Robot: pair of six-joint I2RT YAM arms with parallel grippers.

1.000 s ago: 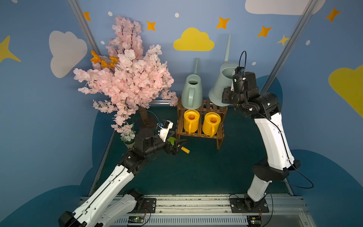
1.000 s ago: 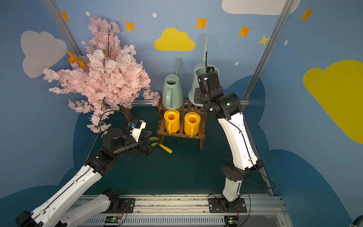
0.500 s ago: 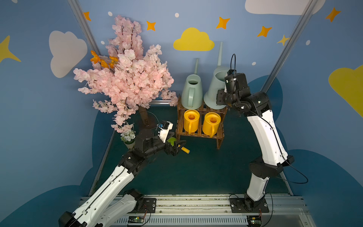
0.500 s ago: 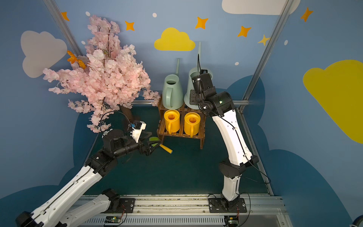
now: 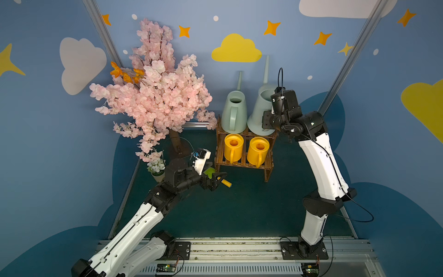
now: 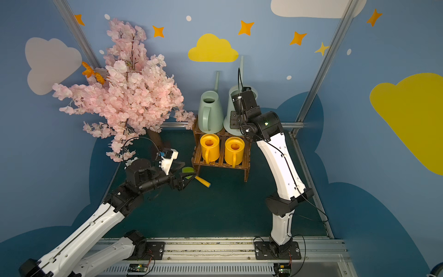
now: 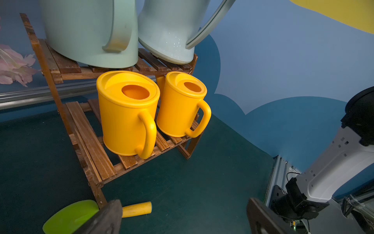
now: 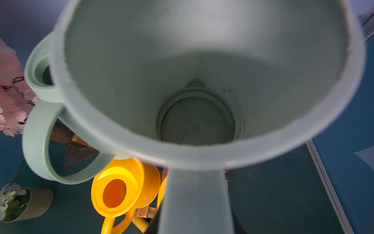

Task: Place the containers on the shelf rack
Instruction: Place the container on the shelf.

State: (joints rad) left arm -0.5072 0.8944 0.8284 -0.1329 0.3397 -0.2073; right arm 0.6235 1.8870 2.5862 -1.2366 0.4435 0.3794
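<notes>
The left gripper hangs, jaws spread, over a green plastic trowel before the dark-brown wooden shelf rack. Two yellow plastic watering cans stand on its lower tier. On the upper tier one pale green long-spouted can stands upright; beside it the right gripper clamps the loop handle of a tilted greyer can.

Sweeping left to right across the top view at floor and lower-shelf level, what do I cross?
Small flower pot → left pincer, open → yellow can → second yellow can → right arm. Left out: the trowel overlapping the left pincer, and the pale can gripped by the right pincer.
</notes>
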